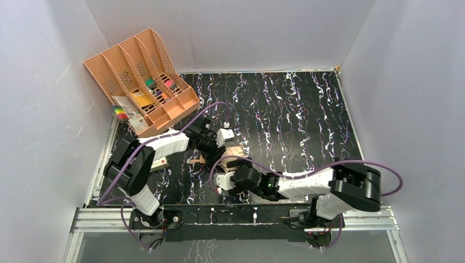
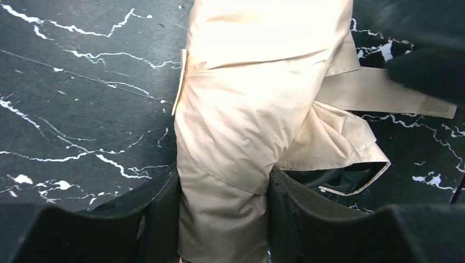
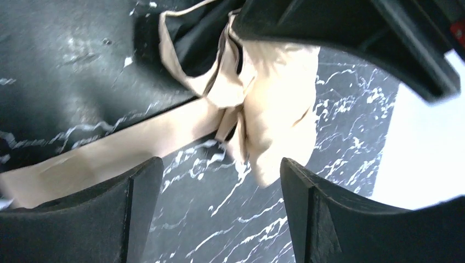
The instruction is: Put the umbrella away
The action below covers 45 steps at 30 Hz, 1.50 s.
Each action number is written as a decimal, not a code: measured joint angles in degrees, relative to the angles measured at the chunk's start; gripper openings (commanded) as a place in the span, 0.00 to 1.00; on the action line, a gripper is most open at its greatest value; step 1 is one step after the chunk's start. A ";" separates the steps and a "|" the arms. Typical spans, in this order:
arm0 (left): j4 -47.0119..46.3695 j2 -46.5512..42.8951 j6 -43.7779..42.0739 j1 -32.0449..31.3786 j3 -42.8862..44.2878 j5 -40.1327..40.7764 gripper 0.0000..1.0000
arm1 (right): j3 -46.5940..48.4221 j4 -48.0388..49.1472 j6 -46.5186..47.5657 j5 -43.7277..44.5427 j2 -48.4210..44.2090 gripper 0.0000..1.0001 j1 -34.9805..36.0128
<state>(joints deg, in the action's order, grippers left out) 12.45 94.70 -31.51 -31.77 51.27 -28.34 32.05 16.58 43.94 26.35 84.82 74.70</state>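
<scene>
**Camera setup — three views**

Top external: fixed high behind the arm bases [image 1: 147, 215], looking down and forward over the whole table [image 1: 307, 109]. Left wrist: very close, looking along left fingers [image 2: 159, 219] onto umbrella [image 2: 247, 109] fabric. Right wrist: close and low, angled across the table past right fingers [image 3: 137, 213]. Overlap in all three — umbrella and the table patch around it.

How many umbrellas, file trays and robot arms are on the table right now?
umbrella: 1
file tray: 1
arms: 2 (left arm, right arm)
Total: 4
</scene>
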 measured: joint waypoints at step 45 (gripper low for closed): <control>-66.73 5.46 -20.33 -35.21 -27.36 66.42 0.00 | 27.41 -29.86 -10.67 -60.72 6.29 0.91 -40.65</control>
<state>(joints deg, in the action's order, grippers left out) -54.28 100.16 -51.83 -66.98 23.90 38.09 59.46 -13.28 33.28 -34.37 91.11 34.04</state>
